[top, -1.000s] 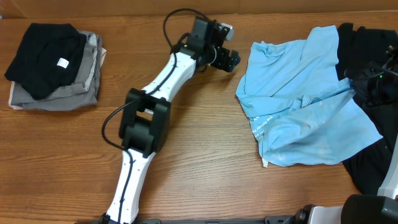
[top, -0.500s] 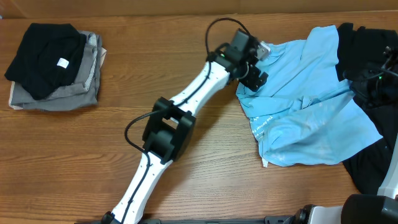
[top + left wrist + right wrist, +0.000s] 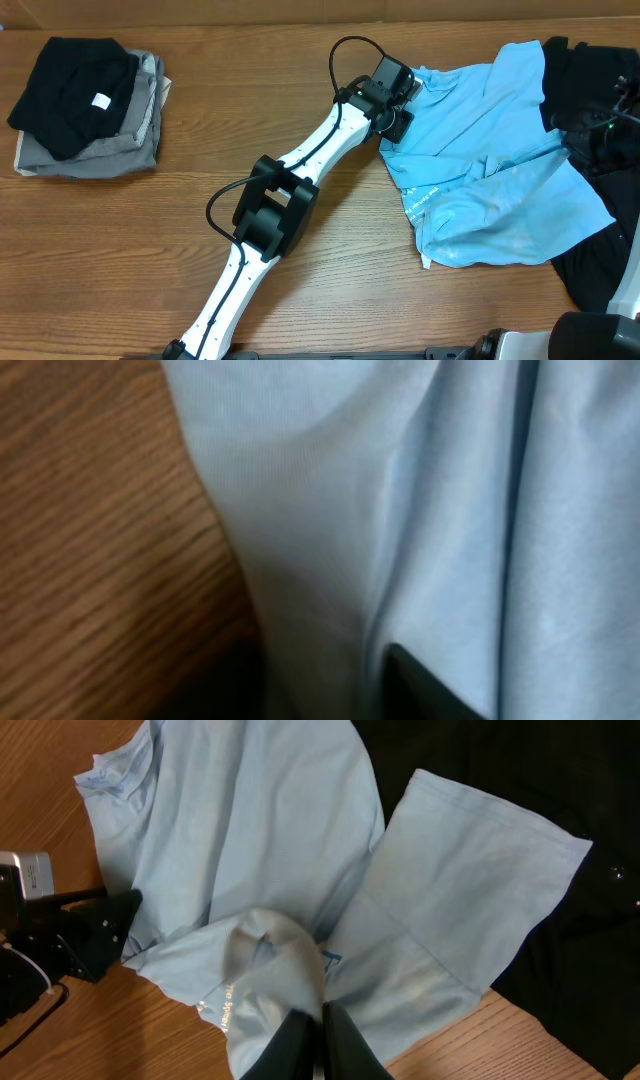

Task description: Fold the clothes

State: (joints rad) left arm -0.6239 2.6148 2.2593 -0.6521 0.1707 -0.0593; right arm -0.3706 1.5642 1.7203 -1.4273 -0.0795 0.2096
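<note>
Where the wooden table [image 3: 300,60] runs toward its right end, the light blue T-shirt [image 3: 480,110] lies crumpled and spread, its right side overlapping a black cloth [image 3: 590,270] that fills the table's right edge. Well apart from it, at the far left, sits a stack of folded clothes [image 3: 90,105], black on top of grey. The left arm [image 3: 300,165] stretches diagonally from the near edge to the shirt, and the left gripper [image 3: 398,118] sits right at the shirt's left border, near the neck end.

From overhead its jaws are hidden under the wrist. The left wrist view is filled with blue cloth beside bare wood, with one dark finger [image 3: 425,685] showing at the bottom against the fabric. That gripper is closing but has not yet closed on the cloth.

The right gripper [image 3: 318,1040] is hard to pick out from above against the black cloth. Its own camera shows the two fingers pressed together, with a raised, blurred fold of the shirt running up into them, so it grips the shirt near the middle of the right side. That view also catches a line of white lettering [image 3: 215,1003] beside the pinched fold.
</note>
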